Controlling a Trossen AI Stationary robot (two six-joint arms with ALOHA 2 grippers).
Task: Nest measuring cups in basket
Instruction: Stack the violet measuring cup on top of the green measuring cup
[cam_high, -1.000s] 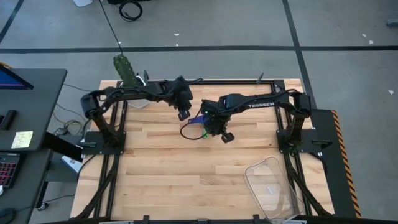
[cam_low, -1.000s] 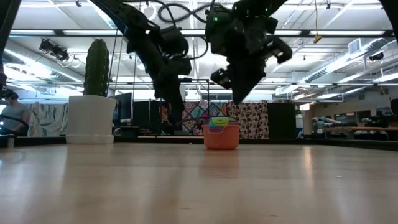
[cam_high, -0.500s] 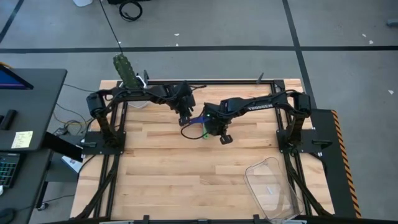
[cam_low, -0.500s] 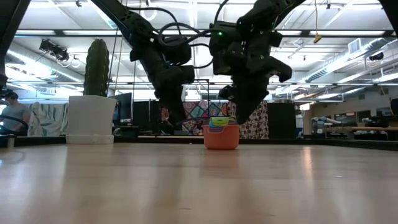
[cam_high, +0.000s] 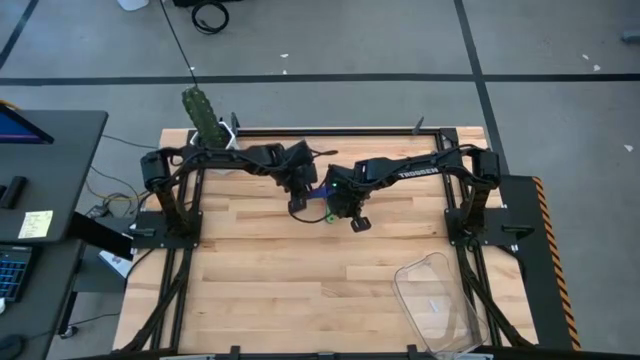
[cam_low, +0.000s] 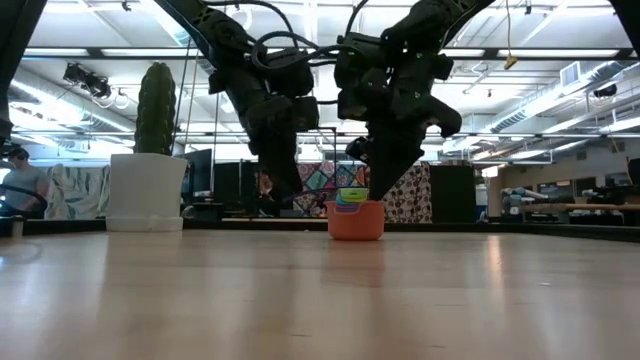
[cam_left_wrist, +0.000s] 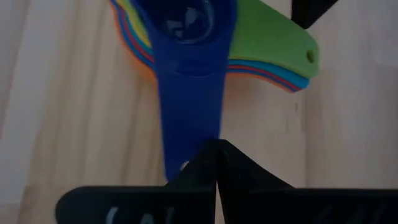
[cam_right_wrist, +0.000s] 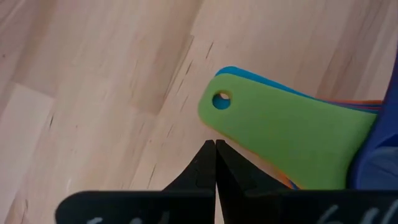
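Note:
The measuring cups (cam_low: 356, 216) stand nested in one stack on the table's far middle, the orange one outermost. The dark blue cup (cam_left_wrist: 186, 25) sits on top. Its handle (cam_left_wrist: 186, 118) points one way and the green handle (cam_right_wrist: 292, 134) another, with other handles fanned under the green one. My left gripper (cam_left_wrist: 215, 148) is shut, its tips over the free end of the blue handle. My right gripper (cam_right_wrist: 215, 145) is shut, its tips over bare wood just beside the green handle's holed end. The clear basket (cam_high: 410, 275) lies at the near right. My left gripper comes slanting down from the table's left, and its shut fingertips (cam_left_wrist: 205, 163) stand in front of the blue handle's free end (cam_left_wrist: 174, 163). I cannot tell whether they touch it. The cup stays seated in the stack.
A cactus in a white pot (cam_low: 146, 190) stands at the far left corner. The two arms (cam_high: 400, 170) crowd close over the stack. Bare wood lies between the stack and the basket. A person (cam_low: 20, 185) shows in the room behind.
My left gripper has gone down and toward the table's near edge, up to the stack. My right gripper has sunk toward the stack and rolled a little. Both have stayed shut, and the cups have not moved.

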